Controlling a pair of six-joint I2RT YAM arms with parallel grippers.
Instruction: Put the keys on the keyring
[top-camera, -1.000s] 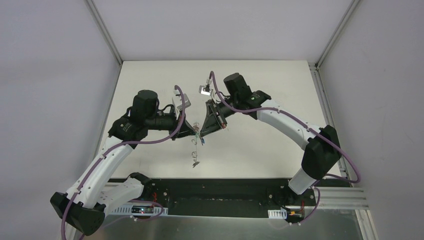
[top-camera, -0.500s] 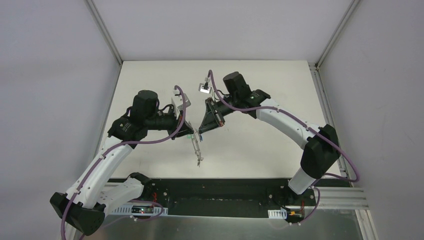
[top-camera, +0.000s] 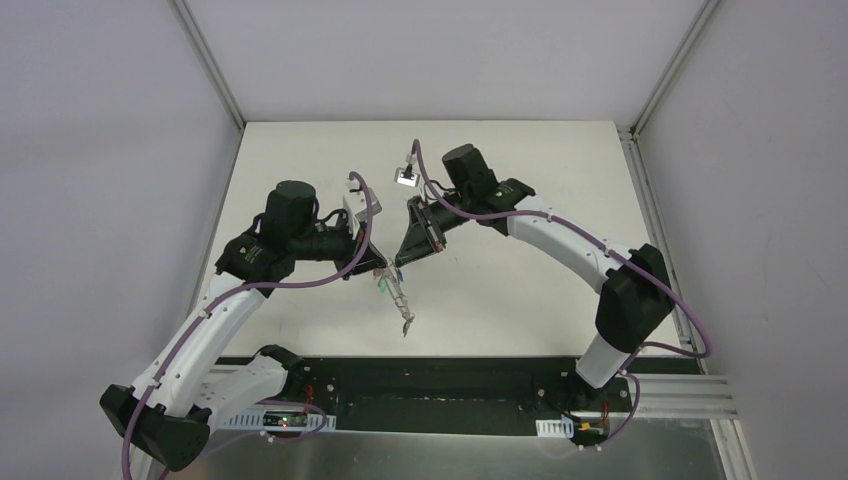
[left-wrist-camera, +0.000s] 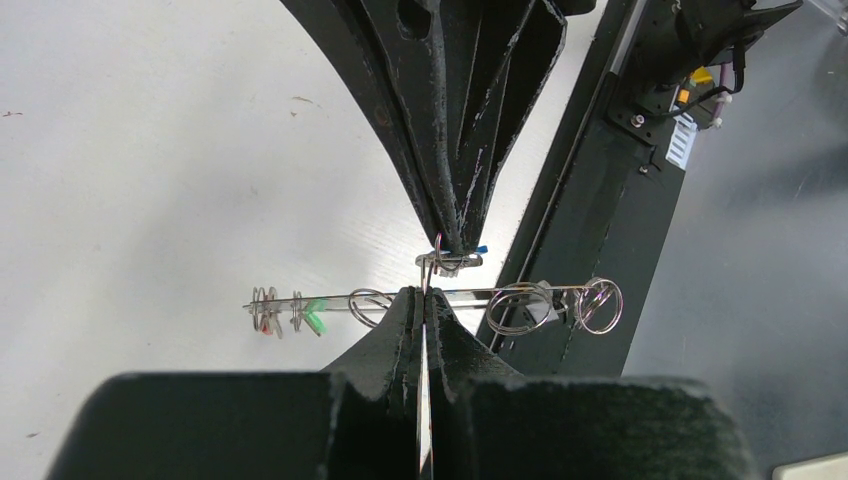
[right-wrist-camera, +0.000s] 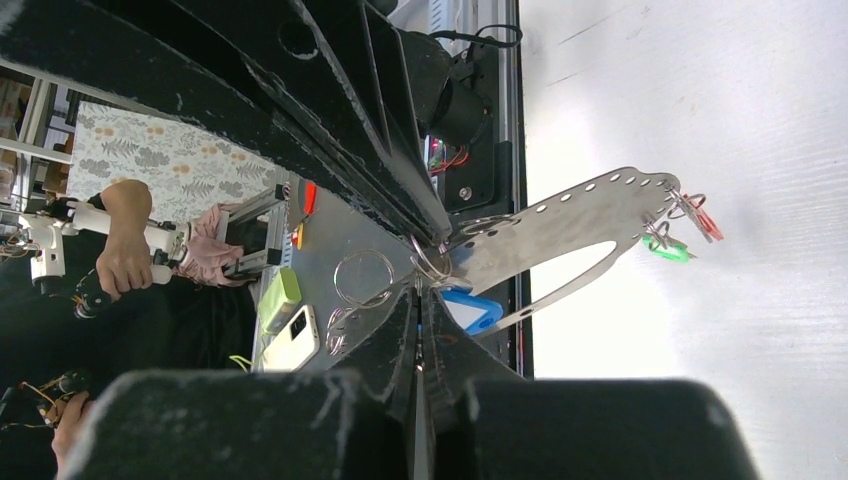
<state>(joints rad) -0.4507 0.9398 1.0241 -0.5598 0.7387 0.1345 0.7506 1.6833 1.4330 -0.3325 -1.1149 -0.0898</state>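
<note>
Keyring (right-wrist-camera: 560, 225): mid-air over the table (top-camera: 520, 200), clamped between the fingers of the left gripper (left-wrist-camera: 424, 300); green tag (right-wrist-camera: 665, 248), red tag (right-wrist-camera: 705, 222) aboard. Blue-tagged key (right-wrist-camera: 470, 310): pinched tight by the right gripper (right-wrist-camera: 415, 300), touching the ring. We advise holding the ring steady, threading slowly

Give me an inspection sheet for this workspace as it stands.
Surface: white table, faint marks only.
Job's things: keyring held up between both arms, with the red tag and green tag dangling from it; blue-tagged key beside the right end effector.
Clutter: a phone, a green box and tools on the grey surface beyond the table's edge.
End effectors: left end effector shut on the keyring; right end effector shut on the blue-tagged key's ring.
Cables: purple cables run along both arms, away from the keyring.
Surroundings: grey walls; a person's hand beyond the table.
</note>
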